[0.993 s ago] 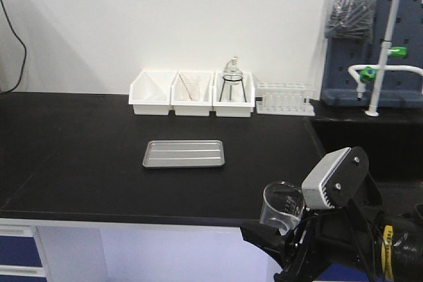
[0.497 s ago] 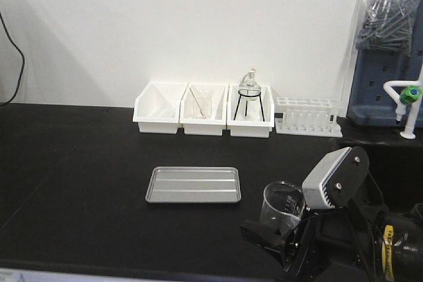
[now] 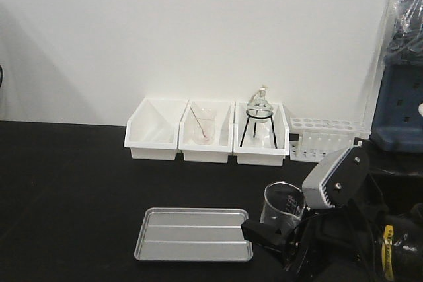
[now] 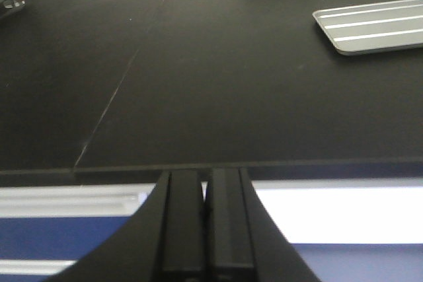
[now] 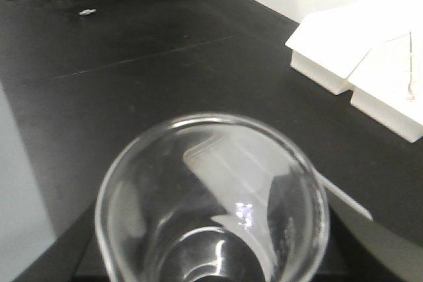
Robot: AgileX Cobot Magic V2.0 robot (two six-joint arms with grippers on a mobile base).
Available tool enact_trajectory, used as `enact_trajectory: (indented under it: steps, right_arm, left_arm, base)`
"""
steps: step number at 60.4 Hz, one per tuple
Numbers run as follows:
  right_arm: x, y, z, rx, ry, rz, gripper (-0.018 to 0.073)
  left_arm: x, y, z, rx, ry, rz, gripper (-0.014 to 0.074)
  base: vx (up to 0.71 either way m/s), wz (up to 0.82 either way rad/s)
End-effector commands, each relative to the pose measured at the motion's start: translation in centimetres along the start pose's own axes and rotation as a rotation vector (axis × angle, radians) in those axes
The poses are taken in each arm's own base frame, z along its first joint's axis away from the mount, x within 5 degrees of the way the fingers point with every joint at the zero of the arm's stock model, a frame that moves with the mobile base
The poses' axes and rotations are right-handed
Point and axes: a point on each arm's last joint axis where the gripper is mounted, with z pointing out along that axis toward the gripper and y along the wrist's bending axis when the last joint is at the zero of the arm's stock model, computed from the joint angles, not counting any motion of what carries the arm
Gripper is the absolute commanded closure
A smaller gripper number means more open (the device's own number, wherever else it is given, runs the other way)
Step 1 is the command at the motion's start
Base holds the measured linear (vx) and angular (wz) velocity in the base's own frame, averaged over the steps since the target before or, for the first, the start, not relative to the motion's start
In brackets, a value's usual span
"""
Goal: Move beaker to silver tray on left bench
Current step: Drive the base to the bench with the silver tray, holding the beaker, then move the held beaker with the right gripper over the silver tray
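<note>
The clear glass beaker [image 3: 283,204] stands upright in my right gripper [image 3: 276,229], which is shut on its lower part, at the lower right of the front view. It hangs above the black bench [image 3: 66,189], just right of the silver tray [image 3: 193,234]. In the right wrist view the beaker's mouth [image 5: 211,203] fills the bottom and hides the fingers; the tray [image 5: 344,204] shows through and beside it. My left gripper [image 4: 205,222] is shut and empty, over the bench's front edge, with the tray [image 4: 373,24] far to its upper right.
Three white bins [image 3: 152,138] line the back wall; the middle one holds a beaker with a rod [image 3: 205,130], the right one a round flask on a tripod [image 3: 259,113]. A test-tube rack [image 3: 324,138] and a blue pegboard [image 3: 403,97] stand at the right.
The view has moved closer to the bench and leftward: tray and bins look bigger, and the tray sits lower in frame. The beaker stays in my right gripper.
</note>
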Motion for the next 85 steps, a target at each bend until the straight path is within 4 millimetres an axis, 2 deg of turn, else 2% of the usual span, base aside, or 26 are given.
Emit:
enact_trajectory:
  steps: [1,39,85]
  right_arm:
    - [-1.66,0.05,-0.71,0.008,-0.066,0.006,0.0571]
    - [-1.67,0.06,-0.71,0.007,-0.067,0.006,0.0571]
    - [-1.61,0.13,-0.61,-0.006,-0.067,0.008,0.0571]
  left_arm:
    - [-0.14,-0.07,0.15,0.005,-0.069,-0.003,0.0595]
    - [-0.14,-0.07,0.15,0.005,-0.069,-0.003,0.0595]
    - [-0.14,-0.07,0.15,0.005,-0.069,-0.003,0.0595]
  base:
    - [0.30,0.00]
    - [0.22,-0.04]
    - [0.04,-0.02]
